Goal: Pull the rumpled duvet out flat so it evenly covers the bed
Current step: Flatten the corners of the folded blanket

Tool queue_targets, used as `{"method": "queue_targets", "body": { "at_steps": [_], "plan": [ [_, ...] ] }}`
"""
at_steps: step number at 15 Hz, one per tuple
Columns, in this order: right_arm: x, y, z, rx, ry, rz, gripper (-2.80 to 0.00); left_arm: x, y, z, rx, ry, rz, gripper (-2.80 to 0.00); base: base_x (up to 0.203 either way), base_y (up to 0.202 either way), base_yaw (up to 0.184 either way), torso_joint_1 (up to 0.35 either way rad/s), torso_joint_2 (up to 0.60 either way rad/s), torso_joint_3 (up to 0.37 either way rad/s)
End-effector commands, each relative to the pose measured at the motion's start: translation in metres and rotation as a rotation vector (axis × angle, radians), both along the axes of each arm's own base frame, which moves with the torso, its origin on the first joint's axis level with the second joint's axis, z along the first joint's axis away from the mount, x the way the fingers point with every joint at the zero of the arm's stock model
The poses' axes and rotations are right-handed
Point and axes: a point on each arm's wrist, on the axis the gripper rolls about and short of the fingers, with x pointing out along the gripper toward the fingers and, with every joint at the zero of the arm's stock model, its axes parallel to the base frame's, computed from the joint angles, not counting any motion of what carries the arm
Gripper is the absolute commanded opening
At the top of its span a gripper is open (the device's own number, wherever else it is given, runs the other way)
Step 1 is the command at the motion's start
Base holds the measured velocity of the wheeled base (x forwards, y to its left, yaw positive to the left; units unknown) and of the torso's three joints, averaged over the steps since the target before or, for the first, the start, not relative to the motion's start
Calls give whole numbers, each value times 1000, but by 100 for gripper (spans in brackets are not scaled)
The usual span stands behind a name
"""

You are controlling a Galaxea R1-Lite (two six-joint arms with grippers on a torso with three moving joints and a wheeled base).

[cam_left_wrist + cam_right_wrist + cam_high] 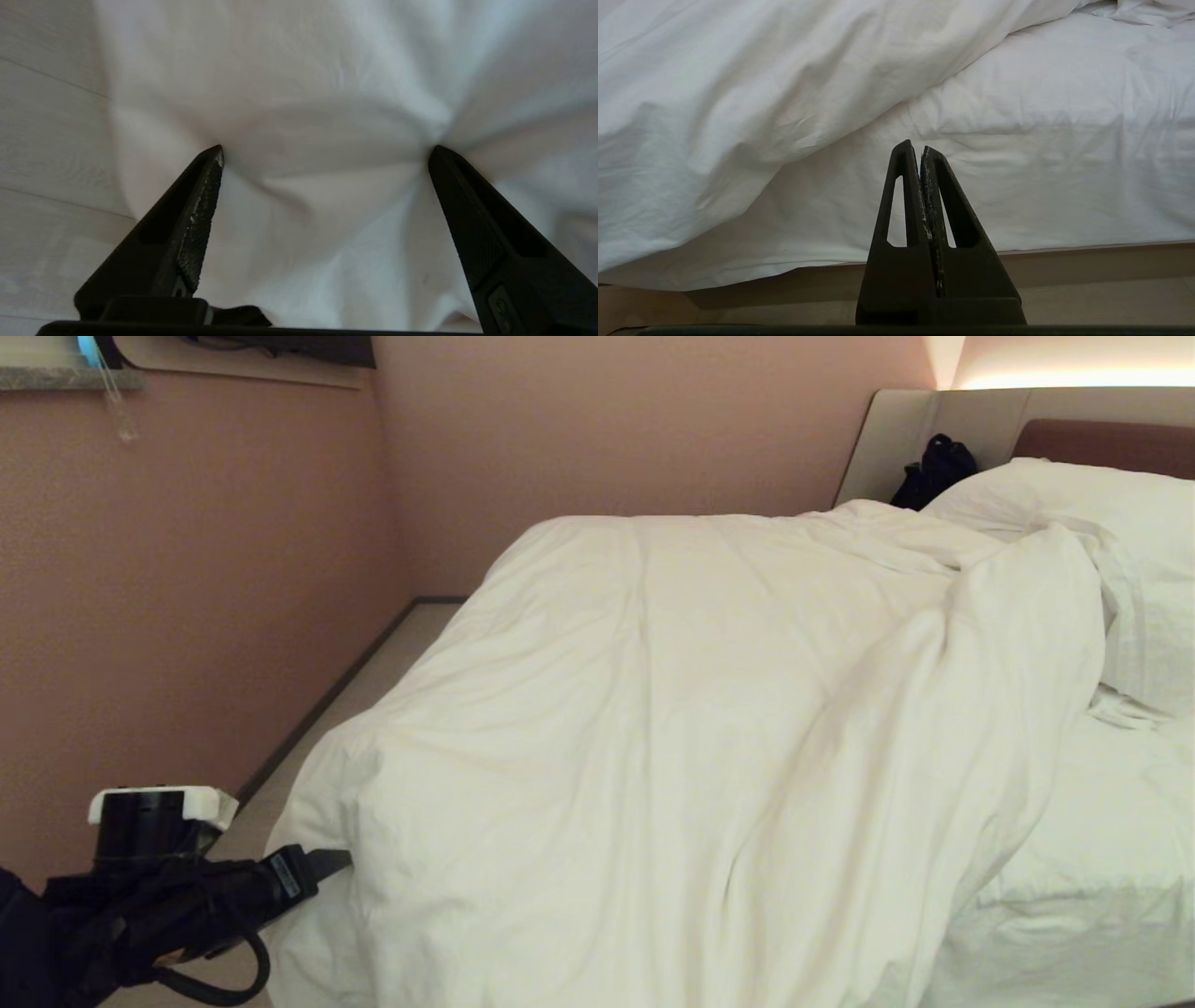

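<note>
- Head view: the left end effector (322, 868) meets the duvet (672, 709) at its near left corner; the duvet is bunched leftward, baring the bed (1102, 887) on the right.
- Left wrist view: fingers (205, 186) spread wide, tips dimpling cloth, gripping nothing; bite deep before closing.
- Right wrist view: right end effector (920, 154) closed, empty, facing the mattress edge.

Pinkish walls (187, 616), pale floor (373, 663), warm light strip (1074, 378) above.
</note>
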Motion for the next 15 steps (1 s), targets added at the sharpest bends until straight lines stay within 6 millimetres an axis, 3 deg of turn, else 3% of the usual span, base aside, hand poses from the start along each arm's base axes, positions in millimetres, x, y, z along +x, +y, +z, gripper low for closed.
{"method": "queue_targets", "body": {
  "at_steps": [1, 9, 15],
  "plan": [
    [0, 0, 0, 0, 0, 0, -280, 3, -9, -13, -2, 50, -30, 0, 0, 0, 0, 0, 0, 0],
    [0, 0, 0, 0, 0, 0, -280, 8, -32, -27, 69, 77, -42, 0, 0, 0, 0, 0, 0, 0],
    [0, 0, 0, 0, 0, -1, -280, 14, -36, -35, 93, 96, -19, 0, 0, 0, 0, 0, 0, 0]
  ]
}}
